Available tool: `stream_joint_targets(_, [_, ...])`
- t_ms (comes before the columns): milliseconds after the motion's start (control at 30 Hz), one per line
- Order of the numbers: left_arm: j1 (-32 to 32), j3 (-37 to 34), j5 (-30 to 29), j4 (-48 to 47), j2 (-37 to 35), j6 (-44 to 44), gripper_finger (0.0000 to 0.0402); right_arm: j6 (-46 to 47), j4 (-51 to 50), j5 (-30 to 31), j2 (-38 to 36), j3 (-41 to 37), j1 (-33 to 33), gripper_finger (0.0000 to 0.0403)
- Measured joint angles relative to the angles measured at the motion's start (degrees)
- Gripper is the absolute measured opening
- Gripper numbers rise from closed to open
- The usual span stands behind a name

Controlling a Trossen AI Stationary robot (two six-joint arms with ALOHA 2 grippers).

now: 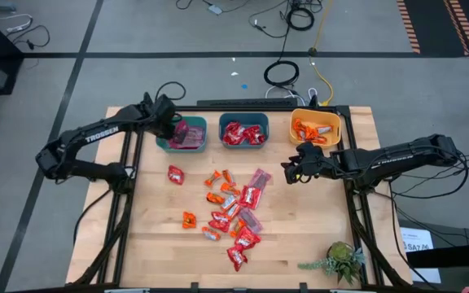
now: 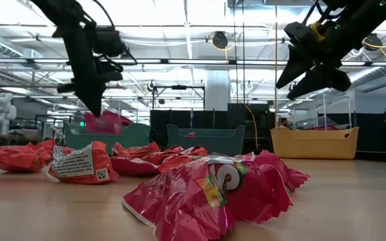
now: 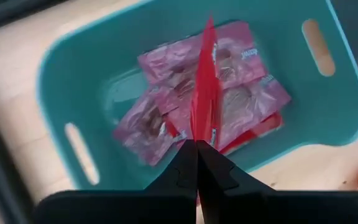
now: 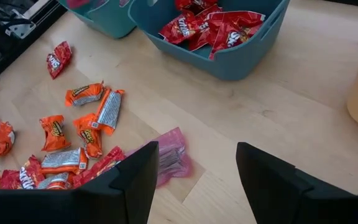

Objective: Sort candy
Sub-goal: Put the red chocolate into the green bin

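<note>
While my left fingers (image 3: 197, 163) pinch one thin red candy (image 3: 205, 87) by its crimped edge above the teal bin (image 3: 55, 74) — light, crinkly, slippery — my right fingers (image 4: 194, 180) hang open, empty, over bare desk beside the pile.

Three bins in a row at the table's (image 1: 153, 244) far edge: left bin (image 1: 169, 146), middle bin (image 1: 243, 145), right bin (image 1: 315, 140), each holding candy. Loose candy (image 1: 226, 213) scattered mid-table, before the bins. Plant (image 1: 340, 262) at near right corner.

High overhead, low table-level, wrist cams close, bins (image 1: 243, 130) shared
</note>
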Motion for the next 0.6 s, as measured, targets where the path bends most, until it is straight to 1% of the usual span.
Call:
stream_joint_targets(100, [0.17,-0.50,-0.30,1.26,0.76,-0.01,0.0005,0.31,0.00,0.00,0.00,0.00,0.00,0.0208])
stream_joint_targets(233, [0.23,-0.50,-5.49,0.91,1.12,-0.07,0.0023,0.53,0.01,0.00,0.00,0.00,0.00,0.0208])
stream_joint_targets(300, [0.23,-0.50,-7.14,0.81,1.12,-0.48,0.0032,0.87,0.00,0.00,0.00,0.00,0.00,0.0208])
stream_joint_targets(400, [0.23,-0.50,-7.87,0.49,1.12,-2.77,0.0044,0.99,0.00,0.00,0.00,0.00,0.00,0.0208])
stream_joint_targets(600, [0.18,-0.50,-7.24,0.28,1.12,-3.12,0.0076,0.99,0.00,-0.01,0.00,0.00,0.00,0.0208])
